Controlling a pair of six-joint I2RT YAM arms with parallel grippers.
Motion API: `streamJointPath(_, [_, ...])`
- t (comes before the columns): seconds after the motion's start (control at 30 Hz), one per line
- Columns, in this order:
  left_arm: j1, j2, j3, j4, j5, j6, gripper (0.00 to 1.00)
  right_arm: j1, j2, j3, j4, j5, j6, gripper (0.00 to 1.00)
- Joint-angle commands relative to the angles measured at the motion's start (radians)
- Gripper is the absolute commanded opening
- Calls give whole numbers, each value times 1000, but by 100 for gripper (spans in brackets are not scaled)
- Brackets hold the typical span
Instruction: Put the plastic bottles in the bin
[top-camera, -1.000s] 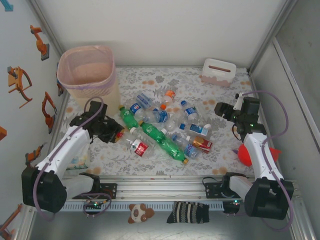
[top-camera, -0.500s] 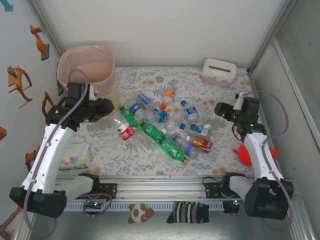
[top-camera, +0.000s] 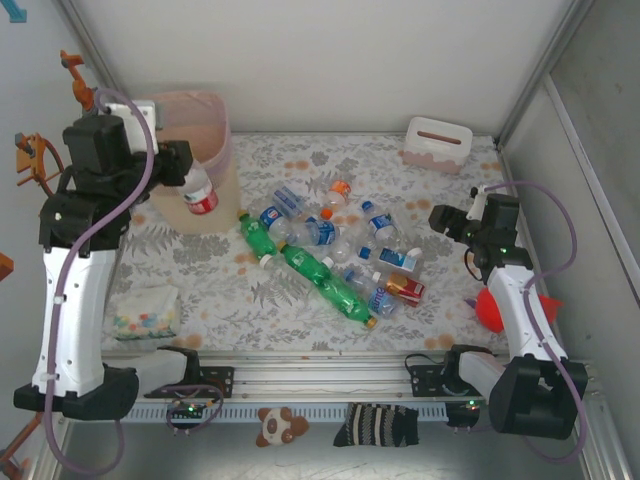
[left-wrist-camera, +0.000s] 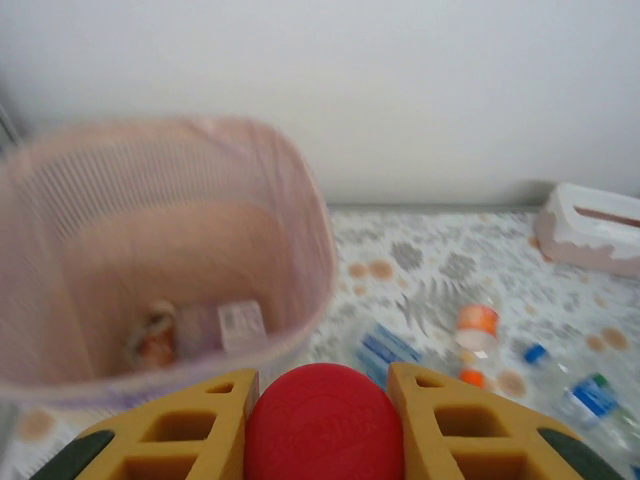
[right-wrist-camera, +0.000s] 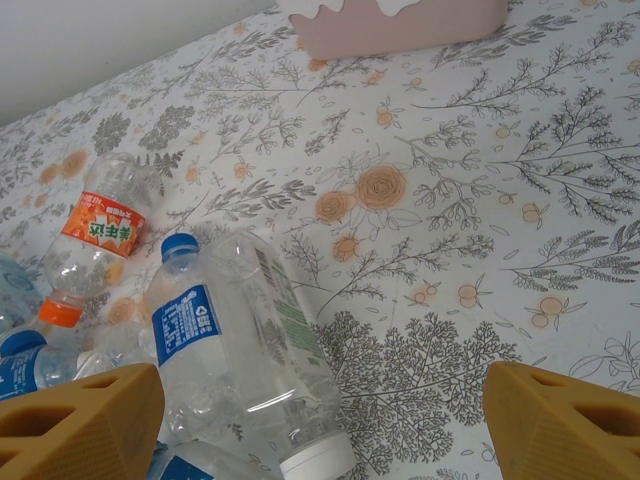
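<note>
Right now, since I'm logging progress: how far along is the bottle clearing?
Done: a couple of blurred items lie in the bin. In hand: the left gripper holds a red-labelled bottle near the bin's rim. Left: roughly a dozen bottles lie piled on the table; the right gripper hovers open near them.

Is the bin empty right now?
No, the bin has a couple of blurred items lying at its bottom.
</note>
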Motion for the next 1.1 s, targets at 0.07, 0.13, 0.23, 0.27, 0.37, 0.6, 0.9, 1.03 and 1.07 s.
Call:
streamJointPath(0.07, [22, 124, 190, 39, -105, 233, 5, 5, -20, 37, -33, 24, -23, 82])
streamJointPath(0.13, [27, 167, 256, 44, -134, 279, 5, 6, -23, 39, -38, 28, -25, 82])
streamJointPath(0.23, [38, 240, 342, 50, -163, 333, 4, 5, -25, 39, -43, 34, -29, 82])
streamJointPath(0.27, [43, 265, 369, 49, -173, 347, 3, 7, -26, 39, -45, 37, -29, 82])
streamJointPath(0.37, [61, 344, 439, 38, -195, 377, 3, 6, -28, 39, -49, 46, -33, 82])
streamJointPath(0.6, [130, 521, 555, -41, -180, 346, 3, 6, -25, 40, -50, 57, -40, 82])
streamJointPath(0.9, [203, 704, 587, -154, -161, 230, 3, 6, -13, 38, -45, 67, -44, 82])
streamJointPath(1.03, [244, 779, 585, -193, -119, 170, 4, 6, -6, 36, -41, 64, -44, 82])
streamJointPath(1.07, [255, 800, 587, -202, -103, 156, 4, 6, -4, 34, -39, 62, -44, 82])
